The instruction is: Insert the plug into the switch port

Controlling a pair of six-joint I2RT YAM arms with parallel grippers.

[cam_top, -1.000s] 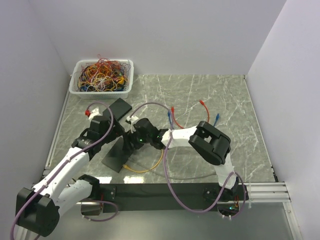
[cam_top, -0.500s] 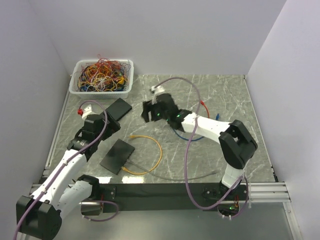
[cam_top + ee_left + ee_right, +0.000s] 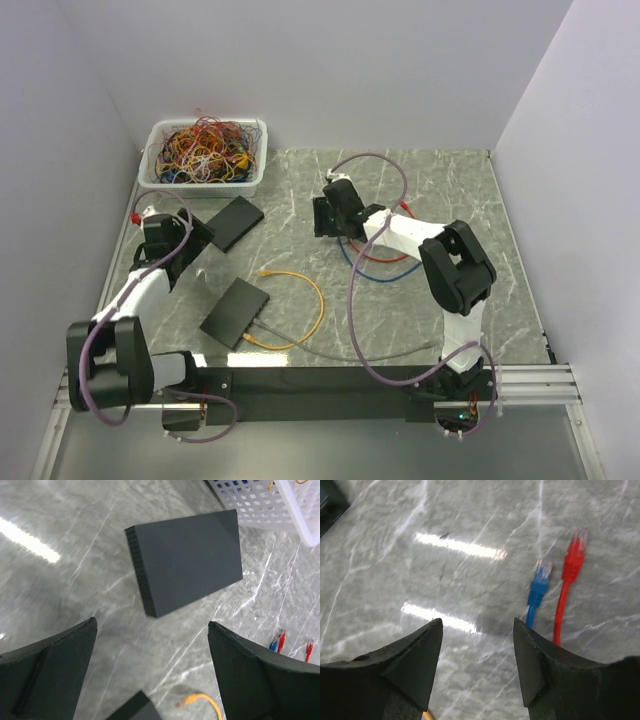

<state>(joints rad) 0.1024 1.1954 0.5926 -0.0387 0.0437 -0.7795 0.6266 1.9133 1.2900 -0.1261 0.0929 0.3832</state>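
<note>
A: Claw states?
B: Left claw [image 3: 151, 622] has its fingers wide apart with nothing between them. It sits at the desk's [image 3: 395, 580] left edge. The far switch [image 3: 185, 567], a flat black box, lies just right of it and near the cable basket [image 3: 260, 502].
A: Right one?
B: Right claw [image 3: 477, 621] is also apart and empty, over bare desk mid-far. A blue plug [image 3: 538, 582] and a red plug [image 3: 573, 555] lie side by side just beside it, clear of the fingers.
A: The plug for the port?
B: The yellow plug [image 3: 264, 272] lies loose on the desk between the two switches, just far-right of the near switch [image 3: 235, 311]. The yellow cable [image 3: 318, 305] loops right, then back to that switch's near corner. Can't tell if that end is seated. Both claws are well apart from it.
</note>
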